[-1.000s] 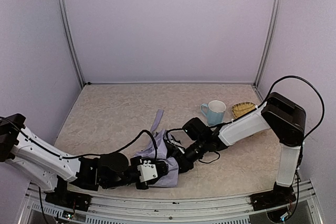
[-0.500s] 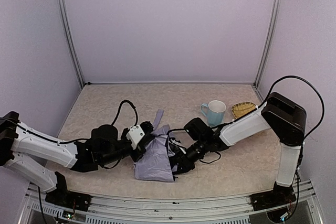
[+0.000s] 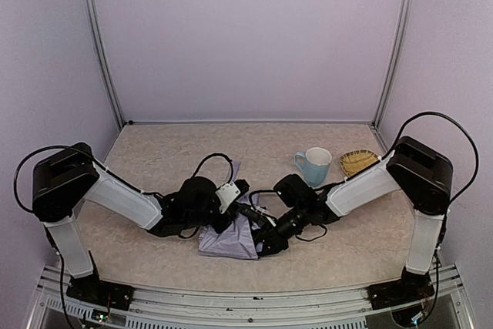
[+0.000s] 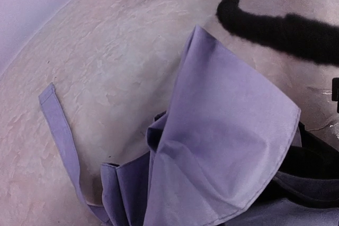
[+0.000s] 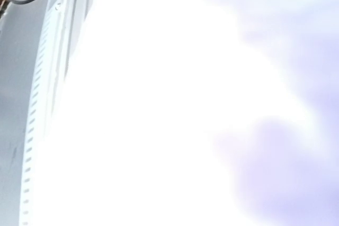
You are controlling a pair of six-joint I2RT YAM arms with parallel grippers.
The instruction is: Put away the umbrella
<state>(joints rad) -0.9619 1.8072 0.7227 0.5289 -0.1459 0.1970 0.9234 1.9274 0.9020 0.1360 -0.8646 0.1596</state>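
A: Umbrella: where, and what is seen?

B: The umbrella point(image 3: 229, 235) is laid on the table point(image 3: 154, 159), front centre, between the two grippers. Thin pale lavender fabric point(image 4: 222, 130) is crumpled into loose, sharp-creased folds, with a matte fine weave. Something black is glimpsed under the folds. A flat narrow strap point(image 4: 57, 130) of the same cloth is trailed out across the table.

A: Jaws?

B: The left gripper point(image 3: 242, 189) is set at the fabric's far edge with its jaws closed. Whether cloth is pinched can't be told. The right gripper point(image 3: 263, 240) is buried at the fabric's right side. Its jaws are hidden and its wrist view is washed out white, so their state can't be told.

A: Surroundings?

B: The table top is beige and mottled, stone-like. A glossy light blue mug point(image 3: 314, 166) is stood upright, well apart from the umbrella to the back right. A small woven yellow bowl point(image 3: 357, 160) is placed just beside it. A fuzzy black cable point(image 4: 280, 30) is seen beyond the fabric.
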